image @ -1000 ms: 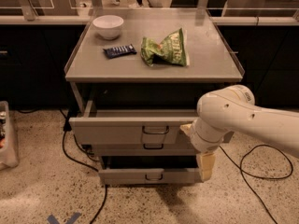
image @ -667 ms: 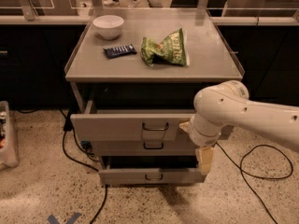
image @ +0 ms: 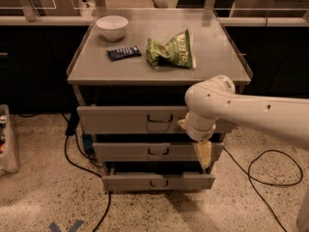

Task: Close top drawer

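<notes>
The top drawer (image: 125,120) is the uppermost of three grey drawers in the metal cabinet, with a small bar handle (image: 160,118) at its centre. Its front stands a little forward of the cabinet, with a dark gap above it. My white arm comes in from the right. My gripper (image: 202,153) hangs down at the right end of the top drawer's front, in front of the middle drawer (image: 145,152), and its wrist covers that end of the panel.
The bottom drawer (image: 154,181) sticks out furthest. On the cabinet top (image: 96,71) lie a white bowl (image: 112,27), a dark snack bar (image: 123,52) and a green chip bag (image: 171,51). Black cables (image: 270,178) run over the floor on both sides. A bin (image: 7,144) stands at left.
The top drawer's front has moved back toward the cabinet, so the middle drawer's front now shows below it. My gripper and wrist have shifted left and inward with it.
</notes>
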`<state>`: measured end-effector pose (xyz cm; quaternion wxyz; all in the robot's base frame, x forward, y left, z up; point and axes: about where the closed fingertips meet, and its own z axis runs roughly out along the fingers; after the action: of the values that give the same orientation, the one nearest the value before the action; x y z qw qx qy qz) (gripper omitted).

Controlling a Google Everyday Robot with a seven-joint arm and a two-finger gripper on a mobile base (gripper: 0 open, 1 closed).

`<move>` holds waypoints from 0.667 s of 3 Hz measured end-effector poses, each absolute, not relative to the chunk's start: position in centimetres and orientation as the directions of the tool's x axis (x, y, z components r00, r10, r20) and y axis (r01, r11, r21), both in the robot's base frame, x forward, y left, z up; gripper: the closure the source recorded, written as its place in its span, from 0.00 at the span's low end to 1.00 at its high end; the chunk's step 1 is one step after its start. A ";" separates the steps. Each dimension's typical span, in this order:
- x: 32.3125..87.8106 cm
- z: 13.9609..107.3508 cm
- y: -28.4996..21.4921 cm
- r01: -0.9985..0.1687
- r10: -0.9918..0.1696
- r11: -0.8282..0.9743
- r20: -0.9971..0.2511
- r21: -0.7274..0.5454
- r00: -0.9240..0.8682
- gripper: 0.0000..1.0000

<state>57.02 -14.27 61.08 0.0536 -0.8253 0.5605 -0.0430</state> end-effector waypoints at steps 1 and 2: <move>57.2 61.2 -14.5 -0.919 -0.930 -0.366 0.021 -0.144 0.367 0.00; 58.2 61.9 -15.6 -0.911 -0.929 -0.370 0.070 -0.181 0.363 0.00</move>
<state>58.19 -15.55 61.86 0.0554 -0.8236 0.5587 -0.0803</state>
